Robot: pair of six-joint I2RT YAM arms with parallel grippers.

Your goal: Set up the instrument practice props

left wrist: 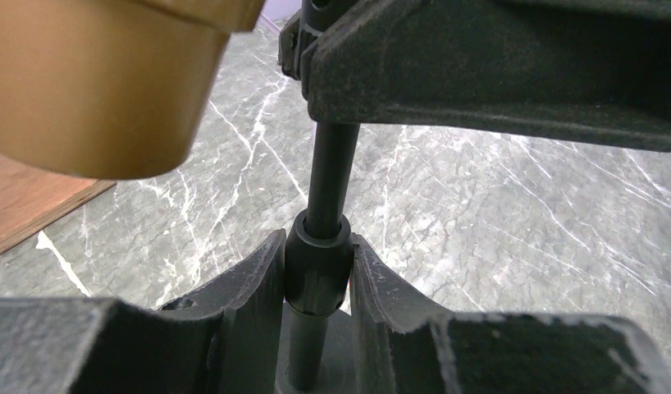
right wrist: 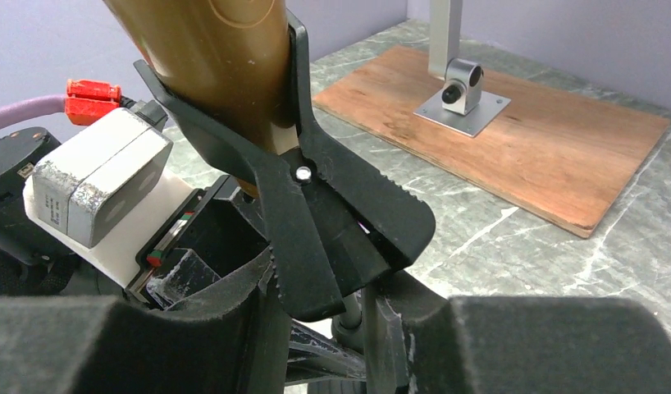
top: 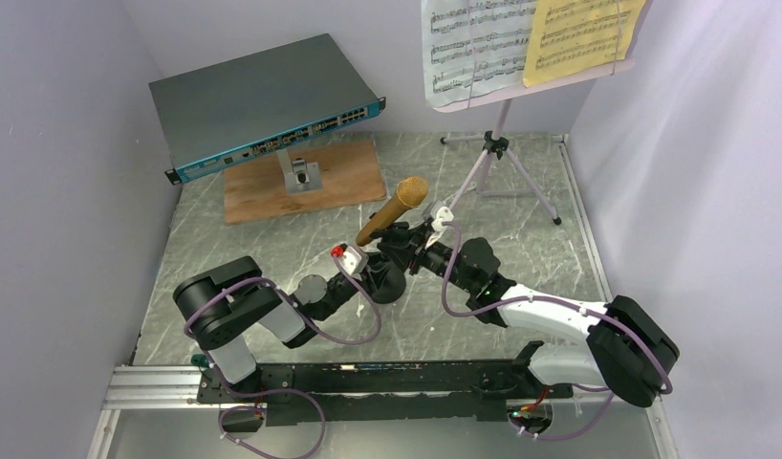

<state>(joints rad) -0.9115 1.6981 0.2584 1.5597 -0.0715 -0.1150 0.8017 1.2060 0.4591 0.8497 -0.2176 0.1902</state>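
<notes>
Centrally, gold microphone (top: 392, 211) in mic stand (left wrist: 320, 246), well apart from walls (top: 53, 143)

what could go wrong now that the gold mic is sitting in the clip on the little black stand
1. The right jaws pinch the clip levers; squeezing harder may spread it, and the tilted gold microphone could slide out.
2. The left jaws clamp the mic stand post; once they let go, the leaning microphone might tip the short stand.
</notes>
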